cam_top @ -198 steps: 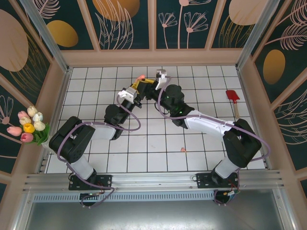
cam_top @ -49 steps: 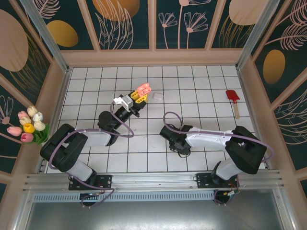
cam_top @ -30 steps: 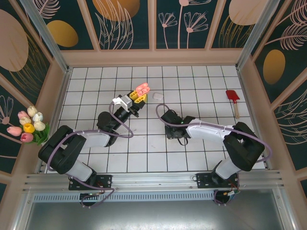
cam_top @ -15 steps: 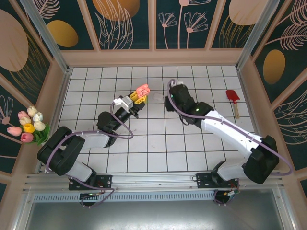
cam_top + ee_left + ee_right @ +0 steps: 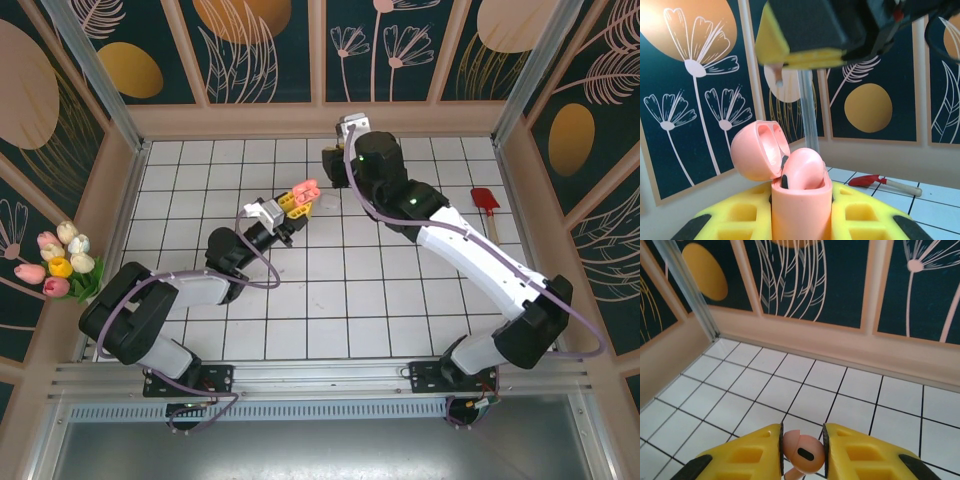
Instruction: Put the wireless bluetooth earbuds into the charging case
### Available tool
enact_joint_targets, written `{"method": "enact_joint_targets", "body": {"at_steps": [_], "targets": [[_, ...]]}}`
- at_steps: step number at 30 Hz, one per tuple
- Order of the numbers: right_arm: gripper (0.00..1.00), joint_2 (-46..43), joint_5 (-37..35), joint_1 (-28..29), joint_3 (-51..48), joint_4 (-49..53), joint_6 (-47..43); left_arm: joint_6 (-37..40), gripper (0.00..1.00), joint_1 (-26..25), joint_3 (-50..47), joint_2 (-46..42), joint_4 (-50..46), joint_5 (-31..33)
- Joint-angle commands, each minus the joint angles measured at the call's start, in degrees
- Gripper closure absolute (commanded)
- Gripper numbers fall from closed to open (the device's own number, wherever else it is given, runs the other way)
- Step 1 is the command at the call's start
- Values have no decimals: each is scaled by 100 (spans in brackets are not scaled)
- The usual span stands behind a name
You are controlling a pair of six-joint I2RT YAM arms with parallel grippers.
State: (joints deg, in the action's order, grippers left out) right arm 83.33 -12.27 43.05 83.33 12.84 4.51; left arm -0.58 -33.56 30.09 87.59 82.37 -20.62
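Above the far tiles, each claw grips a pink piece.
The left gripper [image 5: 801,218] is clamped tight on the open case [image 5: 801,207], which stands upright between its yellow pads, lid [image 5: 759,150] tipped back to the left; a second bud [image 5: 804,169] sits in the case's mouth. The right gripper [image 5: 802,450] stands narrow, pinching a pink bud [image 5: 801,454] between its yellow fingers [image 5: 762,452] over the white floor [image 5: 790,390] near the back wall. From the top view, the case [image 5: 303,189] is held up just left of a white piece [image 5: 328,200] lying on the tiles, with the right arm [image 5: 440,230] reaching past it. A red spatula [image 5: 486,203] lies well apart at the right.
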Motion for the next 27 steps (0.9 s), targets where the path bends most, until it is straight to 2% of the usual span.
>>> {"method": "enact_joint_targets", "body": {"at_steps": [1, 11, 16, 27], "targets": [[74, 65, 299, -26, 97, -179, -281, -146, 100, -42, 206, 55, 88, -117], [75, -208, 531, 6, -436, -566, -633, -202, 100, -42, 388, 95, -110, -74], [75, -383, 405, 98, -657, -658, -880, -241, 100, -38, 461, 116, -257, -38], [75, -578, 607, 166, -809, -686, -847, -346, 100, -43, 533, 179, -282, -12]]}}
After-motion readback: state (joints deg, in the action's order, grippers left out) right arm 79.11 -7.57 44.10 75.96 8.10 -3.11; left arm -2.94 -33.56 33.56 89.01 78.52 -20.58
